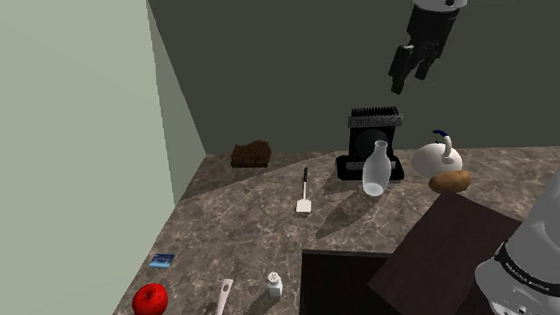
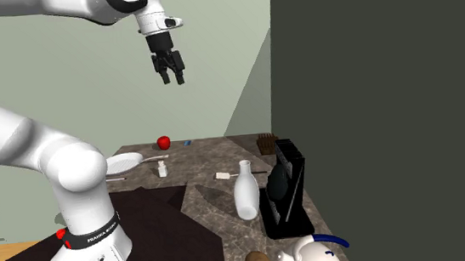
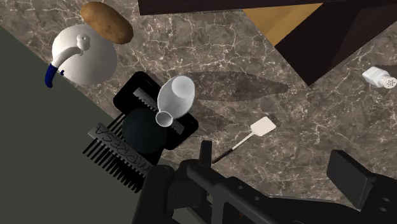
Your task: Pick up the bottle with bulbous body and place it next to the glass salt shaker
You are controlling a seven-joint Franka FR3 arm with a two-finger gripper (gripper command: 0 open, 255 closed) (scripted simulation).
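— Now, where is the bottle (image 1: 374,168) to be found?
— It is seen standing upright on the marbled surface (image 1: 262,222), just in front of a black rack (image 1: 374,137). A white kettle (image 1: 434,157) and a potato (image 1: 451,181) are placed near it, on the shoulder view's right.
— And the salt shaker (image 1: 274,283)?
— It is set well apart from the bottle, lower in the shoulder view, between a pale utensil (image 1: 221,304) and the dark stand (image 1: 441,261). A red apple (image 1: 151,300) is seen further to that view's left.
— How is the gripper (image 1: 408,68) held?
— It is hung high in the air, well above the bottle and the rack. Its fingers (image 3: 347,177) are spread wide apart and nothing is clasped between them. In the wrist view the bottle is seen from above, beyond them and untouched.
— Is anything else laid nearby?
— A white spatula (image 1: 305,195) is laid flat on the surface, to the shoulder view's left of the bottle.
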